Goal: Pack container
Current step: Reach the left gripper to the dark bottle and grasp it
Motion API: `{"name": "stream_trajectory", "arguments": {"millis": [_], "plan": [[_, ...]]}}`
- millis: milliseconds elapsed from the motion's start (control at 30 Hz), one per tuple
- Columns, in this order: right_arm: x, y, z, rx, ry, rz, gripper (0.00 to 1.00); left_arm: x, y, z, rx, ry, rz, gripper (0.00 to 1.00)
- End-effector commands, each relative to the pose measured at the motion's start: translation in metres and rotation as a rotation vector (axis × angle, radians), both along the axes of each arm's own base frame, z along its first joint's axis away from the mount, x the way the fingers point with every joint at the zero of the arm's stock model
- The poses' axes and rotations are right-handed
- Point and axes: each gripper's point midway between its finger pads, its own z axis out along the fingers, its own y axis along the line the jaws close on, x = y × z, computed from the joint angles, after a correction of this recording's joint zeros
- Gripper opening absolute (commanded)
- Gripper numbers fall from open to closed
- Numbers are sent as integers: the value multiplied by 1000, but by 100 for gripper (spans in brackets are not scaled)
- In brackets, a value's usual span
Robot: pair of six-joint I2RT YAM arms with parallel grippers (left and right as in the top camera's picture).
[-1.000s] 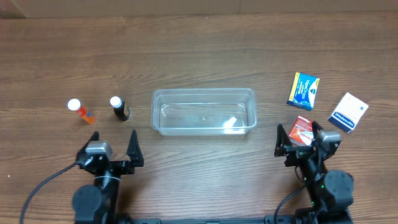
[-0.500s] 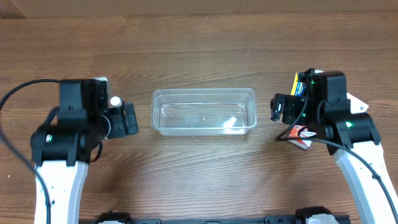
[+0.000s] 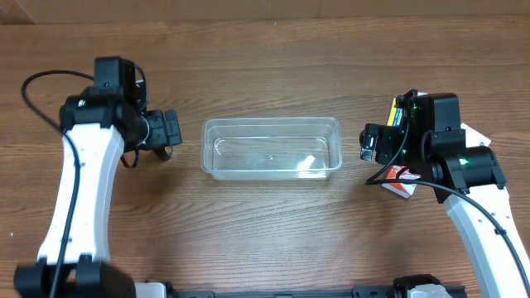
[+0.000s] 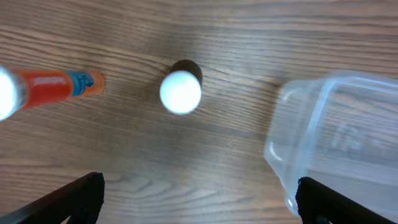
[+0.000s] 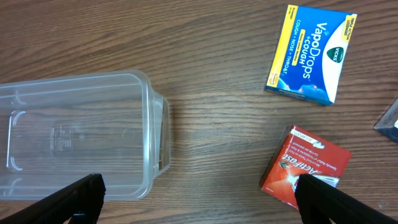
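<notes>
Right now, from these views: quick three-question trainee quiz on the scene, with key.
1. True or false: the container is empty.
2. Which packet lies closer to the right claw? A: blue VapoDrops packet. B: red packet.
3. Fill in: in the left wrist view, the white-capped bottle stands between the orange tube and the ____.

Key: 1 true; 2 B; 3 container.

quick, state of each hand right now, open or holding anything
Left hand: open, holding nothing.
Right hand: open, holding nothing.
</notes>
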Motion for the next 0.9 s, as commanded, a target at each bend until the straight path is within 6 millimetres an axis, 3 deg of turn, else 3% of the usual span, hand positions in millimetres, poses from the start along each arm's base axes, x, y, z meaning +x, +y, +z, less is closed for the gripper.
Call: {"name": "stream_trajectory", "arguments": {"millis": [0,67,267,367,500,533,733,867], "plan": [[5,0,13,8,-41,-5,100,18,8,-25,9,52,12,100],[5,0,14,9,-44,-5,100,27,10,-45,12,84,-7,100],[5,0,13,8,-43,-5,100,49,19,-77,23,92,-34,100],[5,0,14,8,-43,-5,100,58,20,-77,26,59,-34,85],[5,0,14,8,-43,-5,100,54,18,-78,19,75,-37,47],[5,0,14,8,-43,-5,100,53,17,-78,16,81,-38,43],[5,0,14,8,-44,-5,100,48,17,-79,15,102,-38,43],[5,0,13,8,-43,-5,100,48,18,-79,22,103,-36,35]]}}
